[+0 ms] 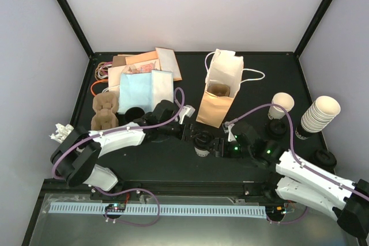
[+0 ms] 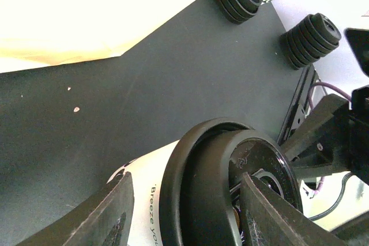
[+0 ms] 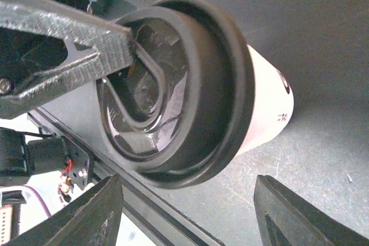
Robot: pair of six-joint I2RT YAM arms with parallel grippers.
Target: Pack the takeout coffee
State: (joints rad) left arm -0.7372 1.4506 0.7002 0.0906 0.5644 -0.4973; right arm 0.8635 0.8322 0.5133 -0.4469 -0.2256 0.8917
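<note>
Black table [image 1: 173, 162] surface: left claw [image 2: 184, 185] clenched on the lidded coffee cup [image 3: 262, 113], right claw [image 3: 187, 182] released, fingers straddling it without contact.

In view are one lidded coffee cup [image 1: 202, 142], one standing paper bag (white inside [image 1: 223, 70] and brown on its front), two stacks of black lids (a left lid stack [image 1: 275, 128] and a right lid stack [image 1: 324, 157]), one tall stack of cream cups [image 1: 320, 113], and one lone cup [image 1: 282, 102], possibly several nested.
</note>
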